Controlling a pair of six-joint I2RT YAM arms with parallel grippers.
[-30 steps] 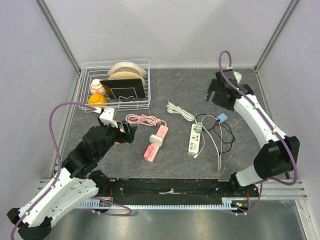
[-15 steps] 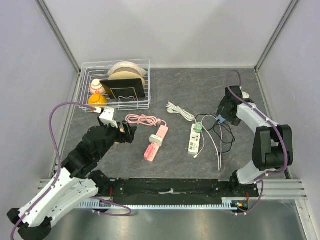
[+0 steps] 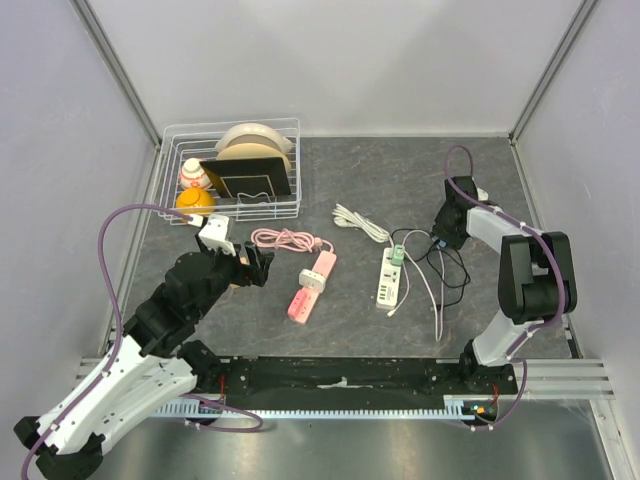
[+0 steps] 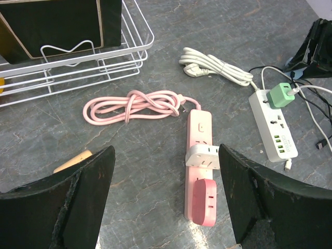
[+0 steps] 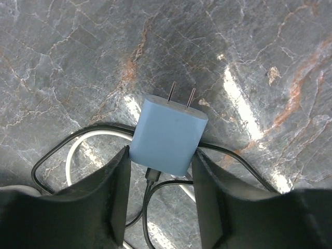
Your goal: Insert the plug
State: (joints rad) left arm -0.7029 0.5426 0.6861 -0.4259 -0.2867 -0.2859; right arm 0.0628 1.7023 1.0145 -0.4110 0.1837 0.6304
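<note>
Centre of the right wrist view: a smooth, rounded blue plug (image 5: pixel 169 135), two thin metal prongs pointing up-frame, lies on the veined grey stone worktop (image 5: pixel 78 46). The right gripper (image 5: pixel 161 194) straddles it, black fingers flanking its sides over looped cables. The left gripper (image 4: pixel 166 202) is spread wide, holding nothing, above the glossy pink power strip (image 4: pixel 199 168).

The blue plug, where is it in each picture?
Top external: the blue plug is at right, mostly hidden under the right pincer.
Left wrist: not visible; the dark pincer at the far right edge covers that spot.
Right wrist: centre, between the pincer's fingers, prongs up.
Shared landmark: the black cable.
</note>
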